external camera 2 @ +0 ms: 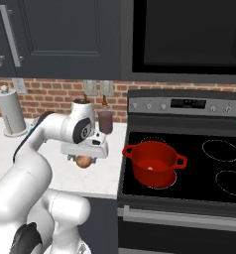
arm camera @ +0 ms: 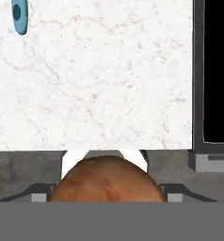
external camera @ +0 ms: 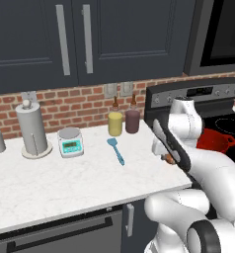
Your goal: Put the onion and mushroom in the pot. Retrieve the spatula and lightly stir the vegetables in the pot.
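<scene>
On the black stove stands one round red pot with two loop handles (external camera 2: 153,162); a small pale thing lies inside, probably the mushroom, though too small to confirm. The end effector (external camera 2: 83,159) grips one smooth orange-brown onion (arm camera: 107,180) above the white marble worktop (external camera: 50,183), beside the stove. One slim light-blue spatula (external camera: 116,150) lies untouched. Dropping the onion and stirring remain.

Counter (external camera: 65,183) white veined marble, smooth; pot (external camera 2: 152,161) glossy red; onion (arm camera: 107,181) smooth orange-brown skin; backsplash (external camera: 75,106) rough brick.
</scene>
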